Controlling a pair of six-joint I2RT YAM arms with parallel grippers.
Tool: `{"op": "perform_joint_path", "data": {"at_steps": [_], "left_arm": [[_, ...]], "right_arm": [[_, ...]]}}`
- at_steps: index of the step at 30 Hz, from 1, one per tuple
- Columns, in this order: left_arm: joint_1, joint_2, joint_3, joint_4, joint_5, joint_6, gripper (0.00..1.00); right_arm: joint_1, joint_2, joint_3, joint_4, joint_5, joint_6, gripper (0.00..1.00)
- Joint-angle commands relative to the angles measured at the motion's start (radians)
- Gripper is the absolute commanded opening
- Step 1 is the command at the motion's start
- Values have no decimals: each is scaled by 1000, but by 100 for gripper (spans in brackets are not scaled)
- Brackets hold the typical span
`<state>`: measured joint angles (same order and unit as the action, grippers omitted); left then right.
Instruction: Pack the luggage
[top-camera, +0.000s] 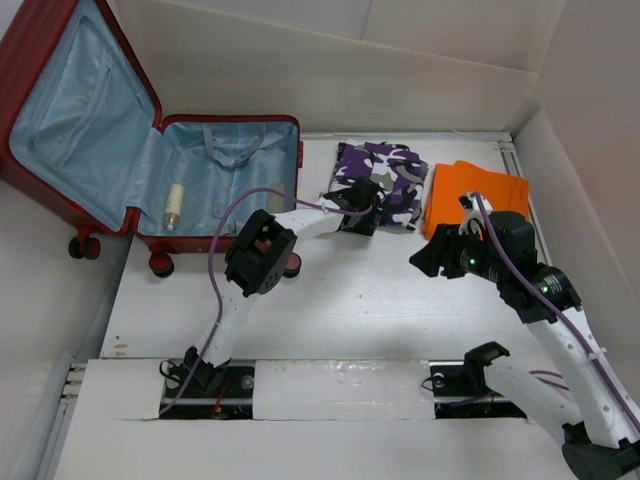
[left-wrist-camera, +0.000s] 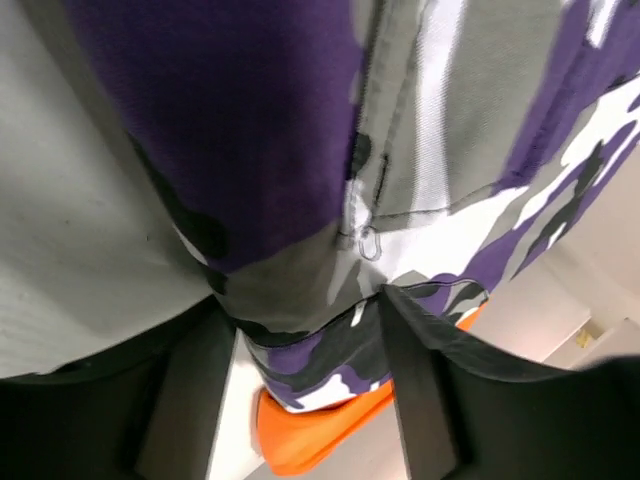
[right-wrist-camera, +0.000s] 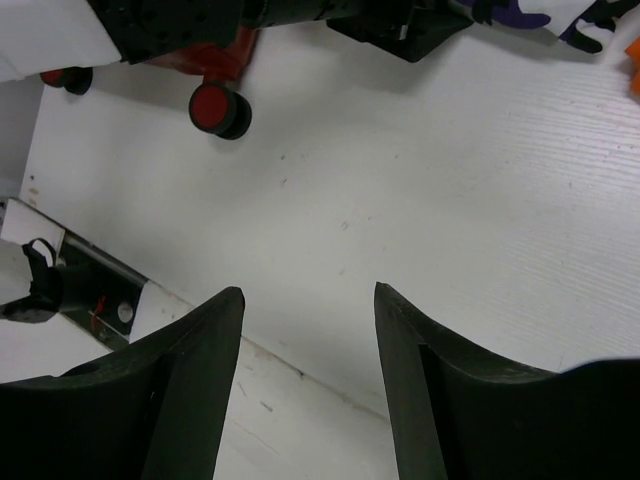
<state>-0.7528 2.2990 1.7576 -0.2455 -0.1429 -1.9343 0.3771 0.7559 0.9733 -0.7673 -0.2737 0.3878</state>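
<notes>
I see the small red ribbed hard-shell suitcase (top-camera: 190, 150) lying open at the table's (top-camera: 360, 310) far left, its pale blue lid leaning on the wall and a small cream bottle (top-camera: 174, 205) inside. My left gripper (top-camera: 358, 212) is spread at the near edge of the folded purple camouflage garment (top-camera: 385, 180). My right gripper (right-wrist-camera: 308, 295) hangs spread over bare table, near the folded orange cloth (top-camera: 480, 190).

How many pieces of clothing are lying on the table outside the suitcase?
2. A purple camouflage garment lies just right of the open suitcase, by the left pincer; an orange one lies beside it, farther right. The arms may hide more.
</notes>
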Motion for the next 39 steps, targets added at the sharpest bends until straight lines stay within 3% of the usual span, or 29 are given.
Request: {"op": "perform_joint_path", "data": {"at_steps": [1,2,3,7,15,20,23,24,27,32,39], "left_arm": [[12,62,5,-77,-119,-97,53],[12,62,-7,-46,-132,-97,45],[12,53,-21,-34,-144,-66,26],[32,53,-8,-11,-164,42,0],[41,-33,117,26,-260,424,0],[41,-124,213,135,-261,675,0],[90,-106,423,135,-178,823,0],[102,-90,560,112,-134,851,0],[151,-67,696,142,-80,934,0],[280,-168,698,270,38,1031,0],[545,-239,605,290,256,990,0]], "right_arm": [[26,-18,2,19,-7,-15,61],[26,-29,2,19,-7,-15,61],[26,-29,2,10,-7,-15,61],[35,-50,11,-15,-7,-15,61],[36,-59,51,-55,30,-24,61],[36,-69,71,-55,50,-24,61],[36,-69,81,-33,50,-24,61],[36,-69,91,-33,62,-24,61],[36,-60,100,-33,71,-24,61],[36,-40,129,-33,94,-24,61],[26,-29,131,-43,131,-15,61]]}}
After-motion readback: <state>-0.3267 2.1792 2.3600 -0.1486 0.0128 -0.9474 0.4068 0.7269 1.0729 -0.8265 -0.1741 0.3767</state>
